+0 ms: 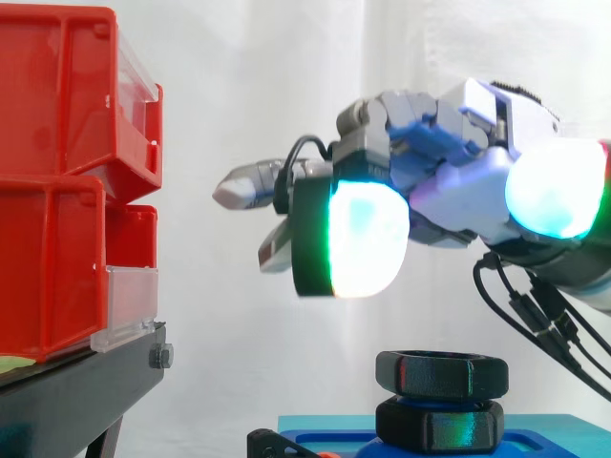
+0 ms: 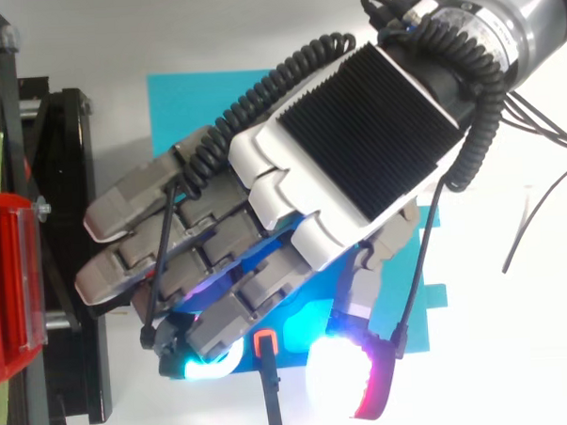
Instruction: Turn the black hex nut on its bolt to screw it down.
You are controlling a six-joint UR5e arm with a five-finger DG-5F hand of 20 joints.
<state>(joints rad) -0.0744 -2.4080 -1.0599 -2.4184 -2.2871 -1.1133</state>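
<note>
Two black hexagonal nuts (image 1: 441, 373) are seen stacked on one blue base (image 2: 180, 109), below the glowing fingertips (image 1: 368, 239). The one hand (image 2: 356, 143) is held with fingers apart, nothing clamped.

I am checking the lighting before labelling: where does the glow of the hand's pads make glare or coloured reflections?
Side view: the near pad of the hand is washed out white at its middle, and a green-cyan sheen lies on the lower black hex piece; top view: white glare spreads round a pad near the lower edge.
</note>
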